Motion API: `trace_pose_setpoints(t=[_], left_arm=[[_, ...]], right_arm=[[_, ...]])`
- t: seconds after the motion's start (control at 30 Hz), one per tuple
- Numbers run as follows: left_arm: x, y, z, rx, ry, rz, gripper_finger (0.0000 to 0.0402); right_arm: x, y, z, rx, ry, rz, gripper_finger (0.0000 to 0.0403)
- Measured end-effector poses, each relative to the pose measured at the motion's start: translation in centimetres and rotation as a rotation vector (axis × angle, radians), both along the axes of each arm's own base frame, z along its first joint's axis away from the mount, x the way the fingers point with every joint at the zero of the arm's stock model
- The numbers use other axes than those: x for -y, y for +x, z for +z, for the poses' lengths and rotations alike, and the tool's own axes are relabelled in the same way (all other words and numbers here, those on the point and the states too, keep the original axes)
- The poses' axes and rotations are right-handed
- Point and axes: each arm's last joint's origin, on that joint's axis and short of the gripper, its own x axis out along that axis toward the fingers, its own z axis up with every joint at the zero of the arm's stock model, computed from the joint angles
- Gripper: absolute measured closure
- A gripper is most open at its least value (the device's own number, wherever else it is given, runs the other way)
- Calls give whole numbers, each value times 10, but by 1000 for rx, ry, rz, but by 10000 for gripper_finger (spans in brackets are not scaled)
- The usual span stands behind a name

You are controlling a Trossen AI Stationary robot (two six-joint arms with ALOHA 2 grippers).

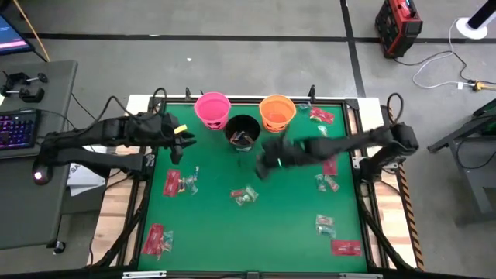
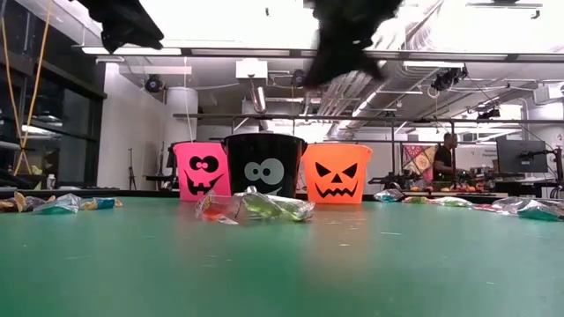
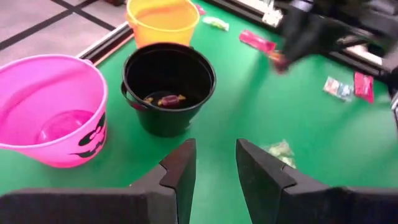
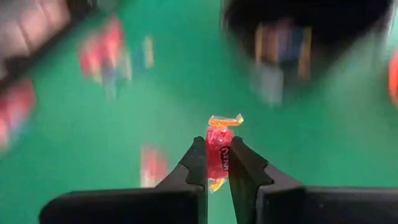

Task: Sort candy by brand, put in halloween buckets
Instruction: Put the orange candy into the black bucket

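Red wrapped sweet (image 4: 218, 152) sits pinched in the right gripper (image 4: 217, 163) above the mat, probably bound for 1 bucket, while the left gripper (image 3: 215, 163) waits part-open near the black bucket (image 3: 168, 87).

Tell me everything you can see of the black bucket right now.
The black bucket is a small round pail of glossy plastic, standing upright on the green table between the pink bucket and the orange bucket. A printed face with round eyes shows on its front. Inside lie a few wrapped candies. Neither gripper touches it.
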Motion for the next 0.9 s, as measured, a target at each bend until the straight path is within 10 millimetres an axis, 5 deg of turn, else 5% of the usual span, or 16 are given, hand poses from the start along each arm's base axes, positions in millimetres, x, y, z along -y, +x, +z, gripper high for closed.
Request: trace_pose_setpoints(t=[0.17, 0.3, 0.53, 0.9], left_arm=[[0, -2, 1, 9, 6, 10, 296], [-1, -2, 1, 5, 15, 24, 296], [-1, -1, 5, 74, -46, 54, 296], [0, -4, 8, 103, -38, 22, 296]], right_arm=[[66, 21, 6, 189, -124, -108, 380], [98, 24, -2, 200, -98, -132, 379], [103, 33, -25, 136, -94, -117, 340], [108, 41, -23, 168, -91, -128, 140]])
